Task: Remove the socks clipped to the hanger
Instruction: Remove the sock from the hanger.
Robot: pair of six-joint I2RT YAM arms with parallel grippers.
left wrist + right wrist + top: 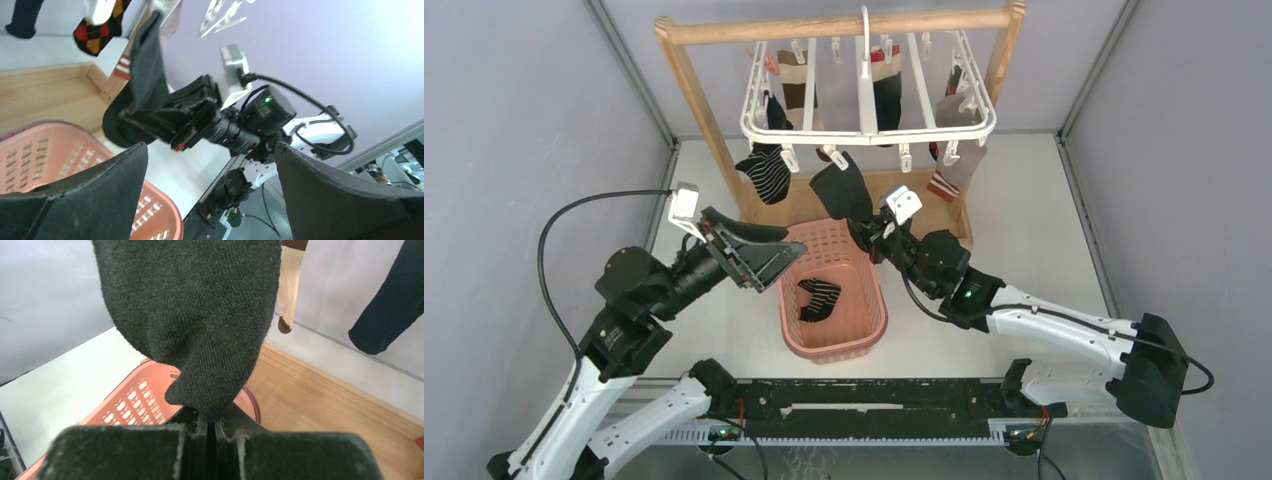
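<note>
The white hanger (pixel 869 125) hangs from a wooden rack with several socks clipped to it. A plain black sock (pixel 842 190) hangs from a clip on its front edge. My right gripper (pixel 861 230) is shut on that sock's lower end. In the right wrist view the black sock (pixel 200 315) fills the top, pinched at its tip between the closed jaws of the right gripper (pixel 210 422). A black-and-white striped sock (pixel 766 172) hangs at the front left, a grey one (pixel 954 160) at the right. My left gripper (pixel 789 245) stands open over the basket's left rim, holding nothing.
A pink basket (pixel 834 352) sits below the hanger with one striped sock (pixel 817 298) inside. The wooden rack (pixel 834 25) and its base board (pixel 320 395) stand behind the basket. An argyle sock (pixel 97 32) shows in the left wrist view.
</note>
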